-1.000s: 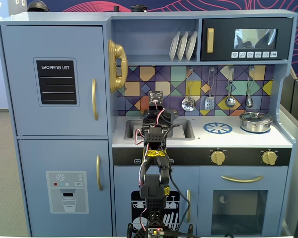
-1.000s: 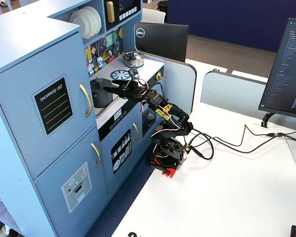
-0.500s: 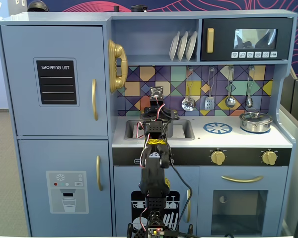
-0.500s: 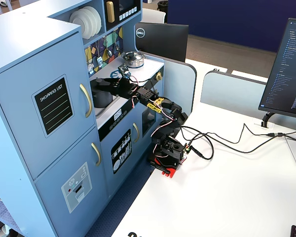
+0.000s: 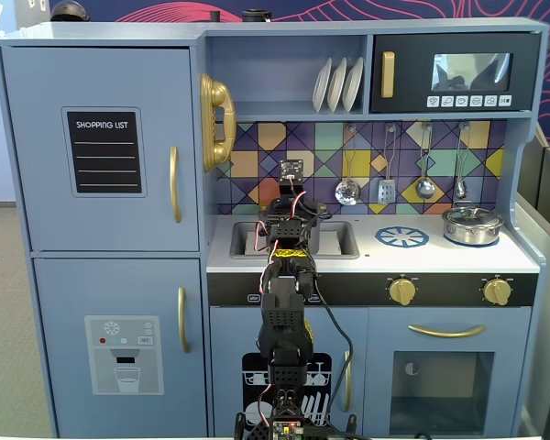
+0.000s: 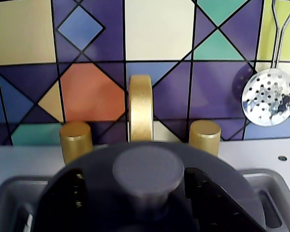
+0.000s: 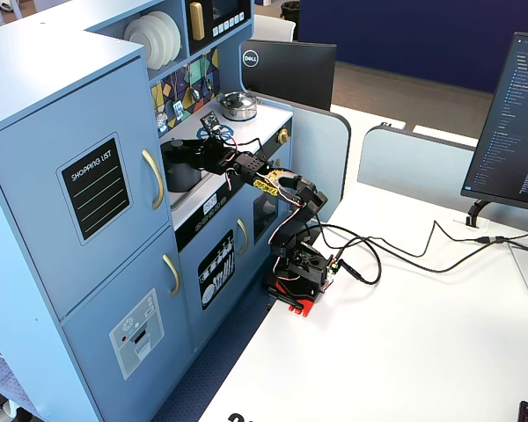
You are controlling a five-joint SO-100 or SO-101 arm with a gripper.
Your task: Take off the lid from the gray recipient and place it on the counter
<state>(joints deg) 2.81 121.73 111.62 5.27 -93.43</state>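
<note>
In the wrist view the dark gray lid (image 6: 222, 166) fills the lower frame, its round knob (image 6: 147, 169) in the middle. My gripper (image 6: 135, 181) is open, with one black finger (image 6: 63, 203) left of the knob and the other right of it. The left finger stands clear of the knob; the right one is close to its edge. The gray recipient (image 7: 181, 171) stands in the sink with the lid on top and my gripper (image 7: 185, 146) over it. From the front, the arm (image 5: 284, 275) hides the pot. The white counter (image 5: 440, 258) runs to the right.
A gold faucet (image 6: 140, 106) and two gold taps (image 6: 76, 140) stand just behind the lid, against the tiled wall. A skimmer (image 6: 269, 96) hangs at the right. On the counter are a blue burner circle (image 5: 402, 236) and a shiny silver pot (image 5: 472, 225).
The arm has stretched further in over the sink. The gripper has moved from in front of the gray pot to over its lid.
</note>
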